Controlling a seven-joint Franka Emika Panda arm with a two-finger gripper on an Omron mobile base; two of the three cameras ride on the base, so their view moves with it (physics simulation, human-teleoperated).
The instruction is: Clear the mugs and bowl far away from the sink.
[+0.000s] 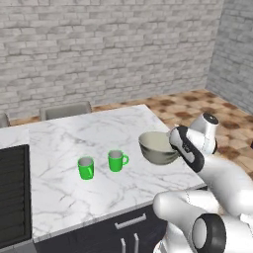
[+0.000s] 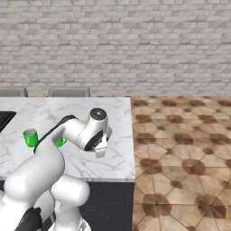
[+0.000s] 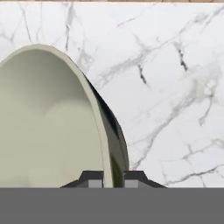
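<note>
A grey brick wall (image 1: 108,44) and a patterned tile floor (image 2: 180,158) are seen behind and beside a white marble counter (image 1: 79,143). At the counter's left edge a black sink (image 1: 12,192) is set, and dark cabinet fronts (image 1: 128,230) are seen below its near edge. The bowl (image 1: 157,147) is held above the counter near its right end, lifted off the marble and tilted. In the hand view the bowl's rim (image 3: 101,131) is pinched between the two fingertips (image 3: 94,178), one inside the pale wall and one against the dark outer wall; the gripper (image 3: 113,179) is closed narrowly on that rim. Open marble is left bare to the right of the bowl up to the counter's edge, beyond which only floor lies. The two mugs (image 1: 85,168) (image 1: 117,160) stand upright on the counter, just beside each other, well left of the bowl and between it and the sink.
</note>
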